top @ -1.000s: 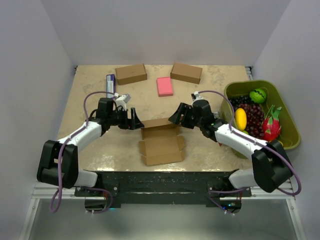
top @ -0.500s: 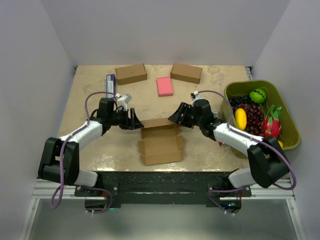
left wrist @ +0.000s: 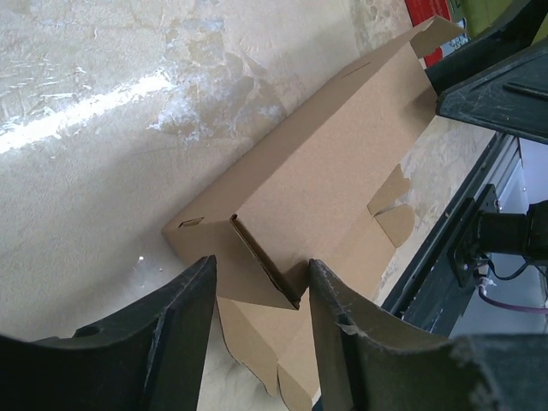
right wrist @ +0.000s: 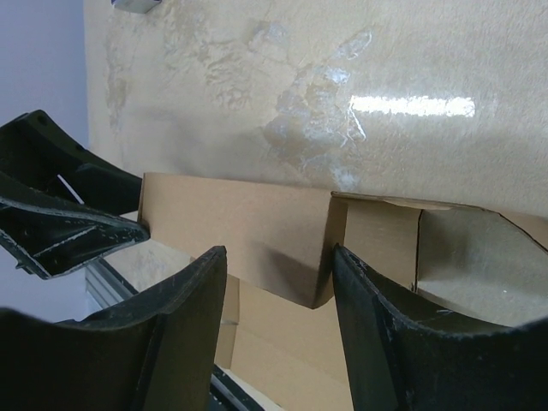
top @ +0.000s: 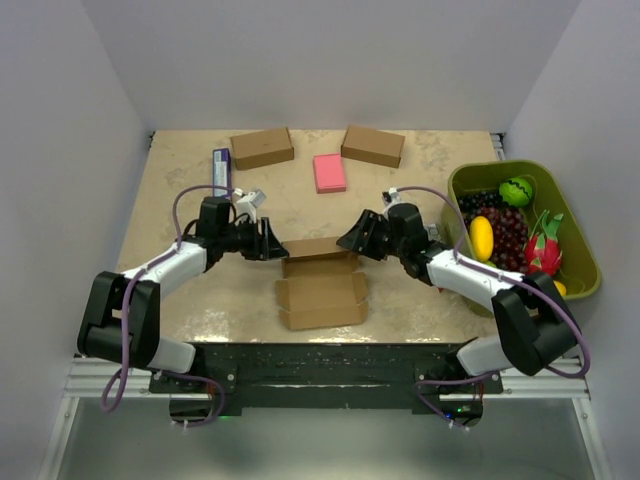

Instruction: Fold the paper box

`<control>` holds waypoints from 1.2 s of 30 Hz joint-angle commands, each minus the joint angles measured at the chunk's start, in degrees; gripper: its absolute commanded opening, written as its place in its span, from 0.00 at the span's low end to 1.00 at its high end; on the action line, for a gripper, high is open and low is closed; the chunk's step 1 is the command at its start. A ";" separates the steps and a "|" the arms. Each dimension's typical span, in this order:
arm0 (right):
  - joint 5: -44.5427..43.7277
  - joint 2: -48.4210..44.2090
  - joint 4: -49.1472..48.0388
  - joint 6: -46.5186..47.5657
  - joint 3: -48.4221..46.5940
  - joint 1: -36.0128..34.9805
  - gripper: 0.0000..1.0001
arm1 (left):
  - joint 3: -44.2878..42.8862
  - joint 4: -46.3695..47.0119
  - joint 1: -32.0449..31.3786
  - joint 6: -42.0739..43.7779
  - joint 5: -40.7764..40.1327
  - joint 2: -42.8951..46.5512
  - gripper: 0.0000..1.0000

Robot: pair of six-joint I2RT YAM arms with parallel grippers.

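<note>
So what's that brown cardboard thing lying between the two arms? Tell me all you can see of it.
The paper box is plain brown cardboard, half folded: its base lies flat on the table, its far wall stands upright, small tabs and slots show at the edges. The left gripper and right gripper sit at that wall's two ends, jaws apart; whether they touch it is unclear.

Partly folded paper box [top: 320, 290], lower centre of the overhead view.
Plain brown cardboard: the far long wall stands upright with its end flaps bent toward the near side, while the near panel lies flat, small tabs spread at both ends.
</note>
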State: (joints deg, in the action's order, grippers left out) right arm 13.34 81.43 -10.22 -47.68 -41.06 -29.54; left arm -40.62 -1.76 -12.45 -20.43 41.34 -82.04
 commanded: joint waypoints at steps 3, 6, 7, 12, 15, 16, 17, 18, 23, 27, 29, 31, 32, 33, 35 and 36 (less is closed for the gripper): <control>4.93 1.63 -6.56 -3.99 2.21 0.19 0.54 | 0.37 -0.09 -0.91 0.39 -0.56 -0.84 0.50; 5.55 1.72 -10.33 -6.45 4.22 0.36 0.53 | 0.28 -0.17 -1.00 0.39 -0.65 -0.84 0.50; 5.73 1.63 -11.48 -8.20 4.84 0.45 0.52 | 0.28 -0.09 -1.00 0.39 -0.74 -0.75 0.50; 6.08 2.24 -21.83 -15.15 9.59 0.45 0.48 | 0.28 -0.17 -1.00 0.39 -0.47 -0.84 0.50; 5.91 3.47 -27.64 -19.72 11.70 0.45 0.45 | 0.28 -0.09 -1.00 0.39 -0.30 -0.67 0.50; 5.99 3.82 -28.71 -20.34 12.05 0.45 0.45 | 0.28 0.00 -1.00 0.39 -0.21 -0.58 0.50; 6.08 4.09 -29.59 -20.87 12.40 0.45 0.43 | 0.28 0.00 -1.00 0.39 -0.30 -0.58 0.50; 6.08 4.52 -31.08 -21.83 12.67 0.45 0.41 | 0.28 -0.09 -1.00 0.39 -0.30 -0.49 0.50; 5.03 4.53 -35.30 -25.09 14.69 0.53 0.31 | 0.19 -0.17 -1.00 0.39 -0.21 -0.49 0.50; 2.74 2.86 -35.49 -26.76 15.83 0.54 0.22 | 0.19 -0.09 -1.00 0.30 -0.12 -0.58 0.49; 0.63 1.72 -35.13 -28.60 16.80 0.53 0.08 | 0.28 0.18 -1.09 0.21 0.23 -0.58 0.50; -0.07 1.72 -35.48 -29.22 17.24 0.54 0.00 | 0.28 0.27 -1.17 0.12 0.32 -0.66 0.49; -0.33 1.89 -35.66 -30.01 17.41 0.54 0.00 | 0.28 0.27 -1.18 0.12 0.49 -0.67 0.49; -0.51 1.98 -36.10 -30.45 17.76 0.54 0.00 | 0.28 0.35 -1.18 0.12 0.41 -0.67 0.49; -0.77 2.33 -37.41 -31.59 18.47 0.54 0.00 | 0.37 0.44 -1.35 0.12 0.41 -0.75 0.49; -0.69 2.51 -37.77 -31.77 18.64 0.45 0.00 | 0.37 0.44 -1.35 0.12 0.49 -0.75 0.49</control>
State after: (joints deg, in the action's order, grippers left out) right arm 15.92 84.23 -44.82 -77.41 -23.75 -29.23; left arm -40.62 -0.97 -13.32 -20.45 41.74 -82.19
